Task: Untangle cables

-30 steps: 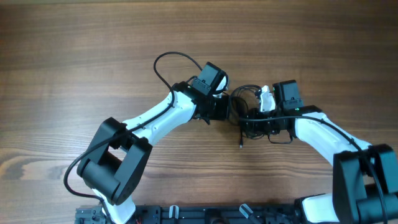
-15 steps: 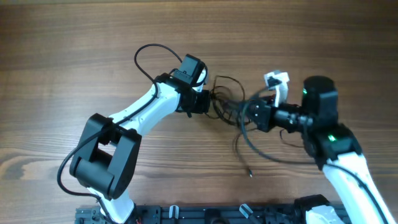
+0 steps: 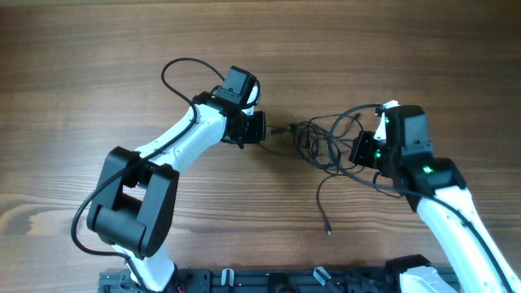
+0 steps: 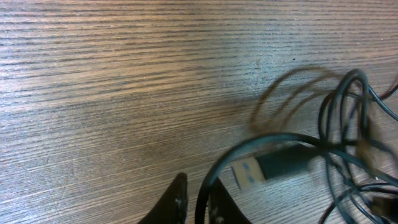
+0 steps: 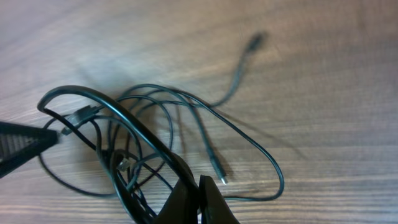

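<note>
The cables (image 3: 321, 140) form a loose black tangle, stretched between my two grippers at mid-table. One strand trails toward the front and ends in a small plug (image 3: 328, 232). My left gripper (image 3: 262, 128) sits at the tangle's left end. In the left wrist view its fingers (image 4: 179, 198) stand nearly together with one black cable running up between them, beside a USB plug (image 4: 267, 167). My right gripper (image 3: 358, 150) is at the tangle's right side. In the right wrist view it (image 5: 198, 182) is shut on a thicker black cable (image 5: 134, 127), with a loose plug tip (image 5: 219, 177) just beyond.
The left arm's own thick black wire (image 3: 175, 69) loops out behind its wrist. A dark rail (image 3: 285, 281) runs along the table's front edge. Bare wooden tabletop (image 3: 423, 49) surrounds the tangle.
The grippers have drawn apart, the left going left and back, the right going right. The tangle has spread out between them, and one cable end has slid toward the front.
</note>
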Robot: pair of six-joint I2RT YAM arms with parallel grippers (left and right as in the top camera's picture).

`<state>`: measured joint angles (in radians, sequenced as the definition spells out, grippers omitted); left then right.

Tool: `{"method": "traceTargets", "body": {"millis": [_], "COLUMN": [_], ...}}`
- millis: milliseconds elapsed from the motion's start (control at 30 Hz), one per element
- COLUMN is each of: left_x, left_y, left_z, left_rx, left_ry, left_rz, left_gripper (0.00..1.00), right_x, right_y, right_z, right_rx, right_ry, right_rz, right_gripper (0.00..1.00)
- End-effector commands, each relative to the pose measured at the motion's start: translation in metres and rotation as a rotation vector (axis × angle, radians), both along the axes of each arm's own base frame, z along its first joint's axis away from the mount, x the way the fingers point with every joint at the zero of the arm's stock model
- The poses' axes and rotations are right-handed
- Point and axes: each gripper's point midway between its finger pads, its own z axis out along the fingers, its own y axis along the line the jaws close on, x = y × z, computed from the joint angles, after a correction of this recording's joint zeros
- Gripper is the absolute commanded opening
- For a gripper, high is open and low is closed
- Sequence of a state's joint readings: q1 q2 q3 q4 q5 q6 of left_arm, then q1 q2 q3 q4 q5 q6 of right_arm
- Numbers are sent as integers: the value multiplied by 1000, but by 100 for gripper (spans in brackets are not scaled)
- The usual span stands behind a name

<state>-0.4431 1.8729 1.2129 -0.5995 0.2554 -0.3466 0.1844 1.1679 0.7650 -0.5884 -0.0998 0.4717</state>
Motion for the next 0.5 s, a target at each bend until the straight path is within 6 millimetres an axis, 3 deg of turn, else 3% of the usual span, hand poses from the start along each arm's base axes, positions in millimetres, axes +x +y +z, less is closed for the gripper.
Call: {"method": "traceTargets", "body": {"millis": [0, 67, 100, 133, 167, 200, 233, 300, 333, 367, 433, 467], "left_x": [5, 4, 4, 4, 4, 3, 0, -4, -5, -8, -15, -18], "left_y": [4, 4, 4, 4, 3, 0, -4, -16, -28, -37, -56, -61], "left_z": [-3, -3, -3, -3, -2, -2, 0, 5, 11, 17, 32, 37], "left_rx": [15, 15, 15, 15, 10, -6, -33, -104, -171, -227, -355, -398], "left_ry": [-1, -1, -1, -1, 1, 8, 19, 36, 34, 28, 41, 49], "left_rz": [21, 20, 20, 21, 19, 13, 3, -33, -76, -128, -197, -213], "left_gripper": [18, 20, 20, 21, 37, 47, 65, 72, 76, 77, 80, 81], "right_x": [19, 29, 34, 36, 35, 34, 35, 39, 38, 34, 18, 9], "right_y": [25, 46, 53, 55, 54, 53, 48, 28, 10, 3, 8, 20], "right_z": [26, 71, 103, 121, 139, 142, 138, 110, 76, 56, 14, -5], "right_rx": [63, 130, 163, 172, 176, 171, 150, 59, 2, -12, 13, 67], "right_ry": [-105, -241, -342, -402, -470, -481, -466, -383, -267, -187, 5, 101], "right_rz": [160, 273, 303, 313, 314, 311, 288, 196, 86, 36, 35, 78], "right_gripper": [4, 4, 4, 4, 4, 4, 4, 4, 4, 4, 5, 13]}}
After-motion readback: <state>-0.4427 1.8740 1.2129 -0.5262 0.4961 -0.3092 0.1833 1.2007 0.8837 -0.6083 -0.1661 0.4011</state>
